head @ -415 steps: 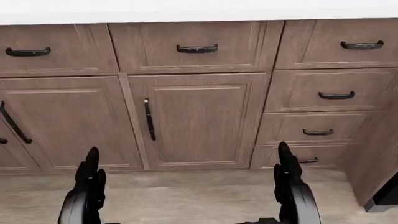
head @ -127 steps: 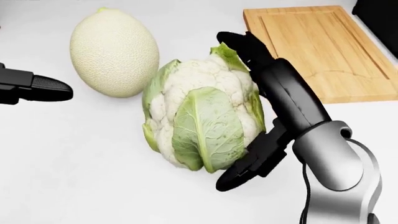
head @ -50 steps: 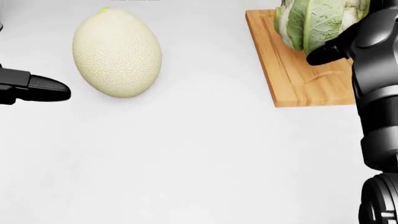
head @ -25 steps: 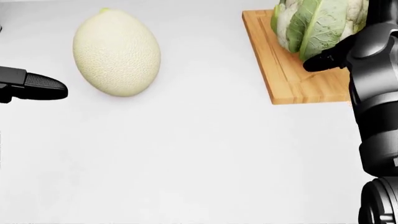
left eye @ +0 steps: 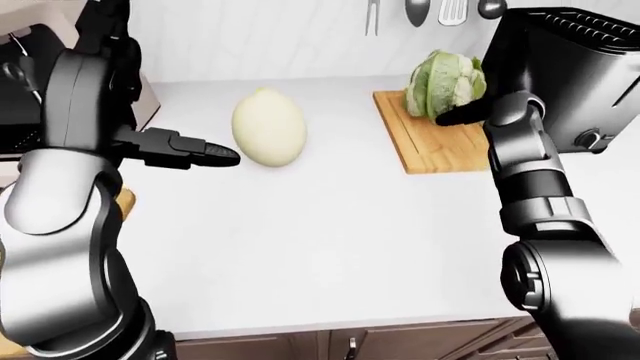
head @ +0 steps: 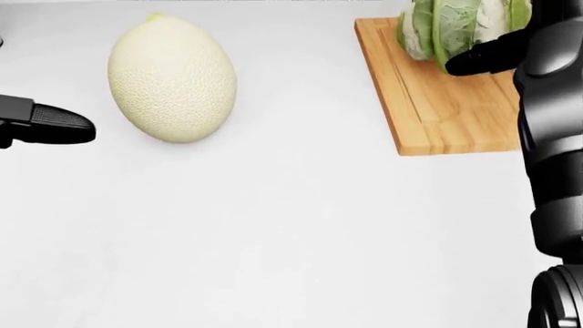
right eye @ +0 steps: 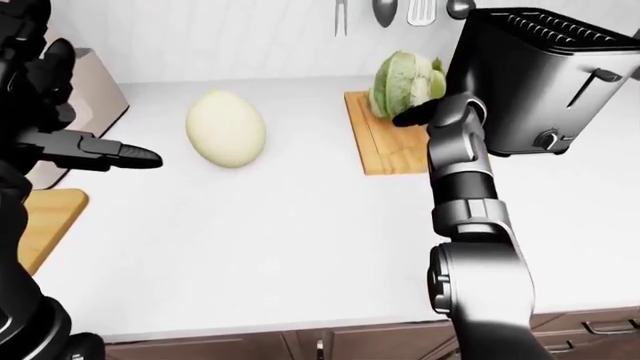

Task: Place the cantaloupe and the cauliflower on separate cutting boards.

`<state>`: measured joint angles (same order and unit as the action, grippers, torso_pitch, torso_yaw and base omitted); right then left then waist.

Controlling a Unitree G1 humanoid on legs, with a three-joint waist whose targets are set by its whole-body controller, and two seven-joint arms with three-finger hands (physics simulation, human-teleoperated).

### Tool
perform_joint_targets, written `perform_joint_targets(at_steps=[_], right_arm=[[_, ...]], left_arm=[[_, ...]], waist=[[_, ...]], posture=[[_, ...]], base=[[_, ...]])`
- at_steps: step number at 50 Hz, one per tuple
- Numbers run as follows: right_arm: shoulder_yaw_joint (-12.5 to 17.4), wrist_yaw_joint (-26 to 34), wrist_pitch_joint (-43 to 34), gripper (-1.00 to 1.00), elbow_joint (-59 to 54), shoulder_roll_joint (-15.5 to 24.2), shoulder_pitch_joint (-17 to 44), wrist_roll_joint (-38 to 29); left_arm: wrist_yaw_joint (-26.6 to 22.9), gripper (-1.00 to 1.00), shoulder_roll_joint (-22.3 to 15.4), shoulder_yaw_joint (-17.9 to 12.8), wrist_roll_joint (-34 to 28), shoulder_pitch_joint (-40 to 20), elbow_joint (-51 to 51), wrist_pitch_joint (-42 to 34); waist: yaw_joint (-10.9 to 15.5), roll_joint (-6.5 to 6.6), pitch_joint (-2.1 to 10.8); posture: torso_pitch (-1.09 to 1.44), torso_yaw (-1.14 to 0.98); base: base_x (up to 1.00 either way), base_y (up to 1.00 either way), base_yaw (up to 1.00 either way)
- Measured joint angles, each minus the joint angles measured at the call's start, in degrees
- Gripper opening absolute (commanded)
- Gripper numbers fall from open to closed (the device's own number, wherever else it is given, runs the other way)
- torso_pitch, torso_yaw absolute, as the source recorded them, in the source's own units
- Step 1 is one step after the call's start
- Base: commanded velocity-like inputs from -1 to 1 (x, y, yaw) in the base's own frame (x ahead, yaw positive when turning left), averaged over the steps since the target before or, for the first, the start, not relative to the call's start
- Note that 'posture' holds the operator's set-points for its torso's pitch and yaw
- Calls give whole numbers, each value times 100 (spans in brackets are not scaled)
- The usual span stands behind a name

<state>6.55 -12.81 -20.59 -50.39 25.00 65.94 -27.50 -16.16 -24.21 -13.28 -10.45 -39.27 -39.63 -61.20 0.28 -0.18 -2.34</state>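
Observation:
The pale netted cantaloupe lies on the white counter, upper left in the head view. My left hand is open, its black fingers pointing at the melon from the left with a gap between. The cauliflower, white with green leaves, rests at the far end of a wooden cutting board at the right. My right hand is closed around its right side; one black finger shows against its near side, the others are hidden behind it.
A second wooden cutting board lies at the left counter edge in the right-eye view. A dark toaster stands just right of the first board. Utensils hang on the wall above. The counter's near edge runs along the bottom.
Since 2.5 s ago my right hand carried the cauliflower from mid-counter to the right board; in the last half second it moved further up that board. Left hand and cantaloupe stayed put.

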Motion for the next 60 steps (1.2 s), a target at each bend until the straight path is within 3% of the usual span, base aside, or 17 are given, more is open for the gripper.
perform_joint_targets(at_steps=[17,27,38,44,55,60], right_arm=[[22,350,-268,100,511,-17,-217,-1],[21,1280,-1150,100,2560,-69,-744,-280],[135,2432,-2532,100,5321,-273,-1061,-828],[310,2674,-3439,100,6765,-567,-1141,-438],[166,2407,-4638,100,8492,-935,-1534,490],[51,2298,-5118,100,9079,-979,-1626,750]], left_arm=[[27,100,40,-20,9,95,-38,27],[60,100,77,105,3,-40,336,206],[-15,100,125,395,-94,-508,1405,716],[-141,100,259,597,-220,-1115,2215,1090],[-183,100,617,791,-281,-1882,3728,2050],[-142,100,743,851,-237,-2255,4597,2550]], waist=[[8,14,-21],[32,-7,-34],[72,-38,-79],[65,-64,-71],[33,-49,-77],[34,-109,-22]], posture=[[0,0],[0,0],[0,0],[0,0],[0,0],[0,0]], base=[[0,0,0],[0,0,0],[0,0,0],[0,0,0],[0,0,0],[0,0,0]])
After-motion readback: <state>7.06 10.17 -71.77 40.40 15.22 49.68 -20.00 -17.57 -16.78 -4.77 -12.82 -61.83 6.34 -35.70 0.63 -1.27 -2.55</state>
